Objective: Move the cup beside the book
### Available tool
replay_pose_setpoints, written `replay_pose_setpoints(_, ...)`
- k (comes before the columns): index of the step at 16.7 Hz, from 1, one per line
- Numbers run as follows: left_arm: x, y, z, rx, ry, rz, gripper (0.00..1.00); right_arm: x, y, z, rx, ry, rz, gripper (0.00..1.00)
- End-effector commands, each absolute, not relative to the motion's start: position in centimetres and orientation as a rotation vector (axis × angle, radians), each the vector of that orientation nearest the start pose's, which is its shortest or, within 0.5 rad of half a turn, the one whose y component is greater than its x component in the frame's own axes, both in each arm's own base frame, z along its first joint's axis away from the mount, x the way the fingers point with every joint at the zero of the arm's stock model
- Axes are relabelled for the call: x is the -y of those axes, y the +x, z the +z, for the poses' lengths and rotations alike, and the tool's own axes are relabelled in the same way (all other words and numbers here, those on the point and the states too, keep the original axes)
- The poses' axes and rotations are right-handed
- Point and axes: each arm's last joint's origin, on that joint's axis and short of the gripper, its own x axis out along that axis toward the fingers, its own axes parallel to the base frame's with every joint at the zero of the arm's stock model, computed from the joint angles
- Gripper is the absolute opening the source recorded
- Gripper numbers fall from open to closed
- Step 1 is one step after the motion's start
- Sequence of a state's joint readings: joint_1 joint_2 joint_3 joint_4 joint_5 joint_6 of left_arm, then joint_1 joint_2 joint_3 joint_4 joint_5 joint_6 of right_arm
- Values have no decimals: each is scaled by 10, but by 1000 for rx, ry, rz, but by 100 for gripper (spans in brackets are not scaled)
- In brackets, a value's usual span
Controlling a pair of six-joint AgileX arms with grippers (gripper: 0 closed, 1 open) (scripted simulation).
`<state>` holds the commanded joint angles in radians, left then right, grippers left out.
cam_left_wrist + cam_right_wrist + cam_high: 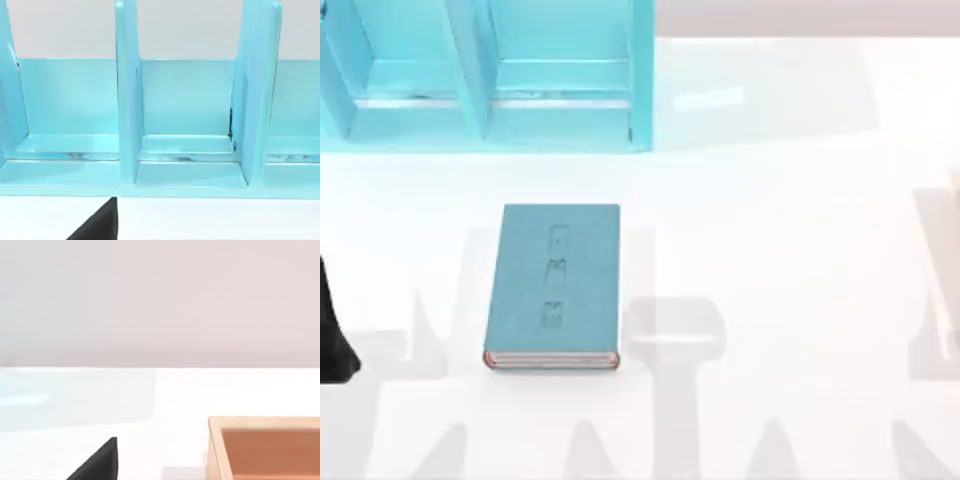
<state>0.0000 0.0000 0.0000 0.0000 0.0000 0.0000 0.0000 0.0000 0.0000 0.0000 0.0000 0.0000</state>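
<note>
While the book [552, 285] lies flat, the left tool [335, 335] is cropped, its grip unreadable.

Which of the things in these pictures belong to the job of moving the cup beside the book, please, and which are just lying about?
Belongs to the job:
- teal-blue rectangular hardcover book, lying flat on the white table

Just lying about:
- large light-cyan shelf unit, behind the book
- light wooden open box, seen from the right wrist
</note>
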Motion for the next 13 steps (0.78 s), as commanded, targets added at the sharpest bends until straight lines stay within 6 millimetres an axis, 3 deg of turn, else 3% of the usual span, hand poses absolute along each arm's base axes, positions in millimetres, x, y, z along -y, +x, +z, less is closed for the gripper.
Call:
replay_pose_setpoints(4,1,106,166,-20,29,1,100,1,106,160,0,0,0,100)
replay_pose_setpoints(8,1,112,197,-152,212,-7,100,1,106,160,0,0,0,100)
replay_pose_setpoints(11,-1,131,226,-344,449,-52,100,1,106,160,0,0,0,100)
replay_pose_setpoints(13,-5,155,242,-510,631,-120,100,1,106,160,0,0,0,100)
